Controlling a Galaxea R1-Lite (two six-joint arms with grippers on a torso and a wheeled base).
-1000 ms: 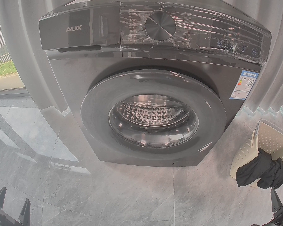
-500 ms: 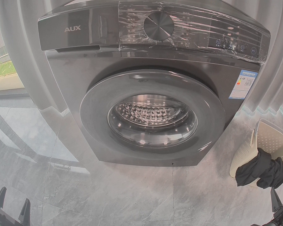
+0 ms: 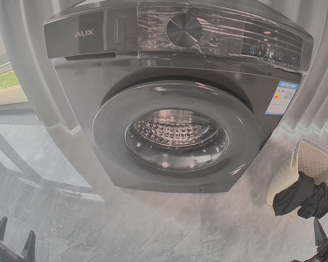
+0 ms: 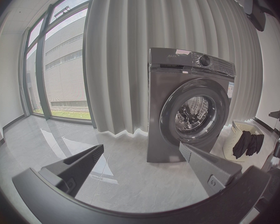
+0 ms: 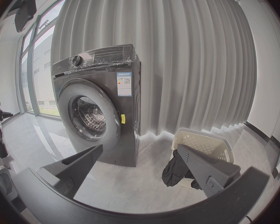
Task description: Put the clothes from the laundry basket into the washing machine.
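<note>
clothes (image 3: 303,198) hang over laundry basket (image 3: 312,160), right of washing machine (image 3: 171,91).

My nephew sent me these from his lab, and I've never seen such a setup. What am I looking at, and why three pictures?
This is a two-armed robot on wheels; the three pictures come from its own cameras at one moment. One looks down from its head; the other two sit on its wrists, so the dark prongs in front there are the left gripper and the right gripper, its pincer hands. Both are open and hold nothing. Ahead on the tiled floor stands a grey washing machine, its round door looking shut. To the robot's right a cream laundry basket sits on the floor, with black clothes draped over its rim. The job is to put those clothes into the machine; that is not yet begun.
</note>
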